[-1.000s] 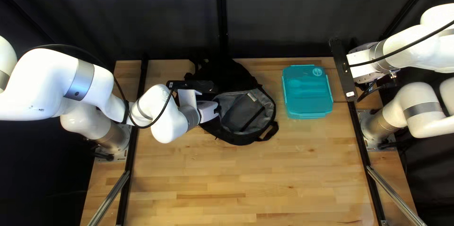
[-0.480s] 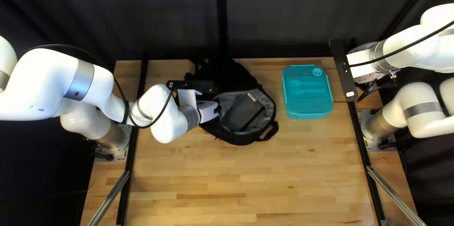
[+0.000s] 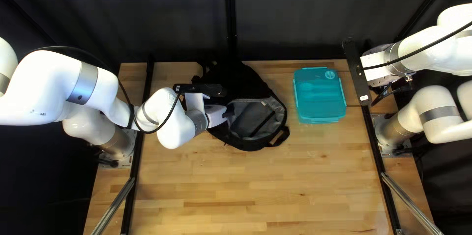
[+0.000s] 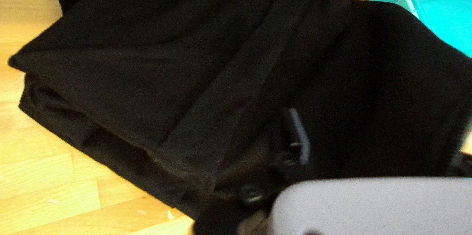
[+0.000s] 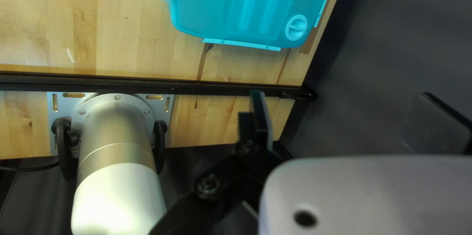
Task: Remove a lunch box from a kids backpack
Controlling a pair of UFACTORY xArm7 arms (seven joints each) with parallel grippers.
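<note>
At the left edge of the black backpack's [image 3: 241, 80] grey-lined opening is my left gripper [image 3: 222, 116]. In the left wrist view this gripper [image 4: 346, 124] stands open; one finger lies against the backpack's black fabric [image 4: 196, 53], the other is hidden. The backpack lies on its side with its opening facing the table's near side. Outside it, to its right, the teal lunch box [image 3: 319, 95] lies flat. My right gripper [image 3: 382, 91] hangs over the table's right edge. Seen from its wrist, this gripper [image 5: 344, 104] is open and empty, beside the lunch box [image 5: 246, 9].
A black rail [image 3: 376, 146] runs along the table's right side, another [image 3: 139, 156] along its left. The dark curtain [image 3: 295, 14] hangs behind the far edge. My right arm's base [image 5: 115, 127] shows in the right wrist view.
The upper edge of the backpack's opening has sagged down a little, covering some of the grey lining. Both arms and the lunch box have stayed put.
</note>
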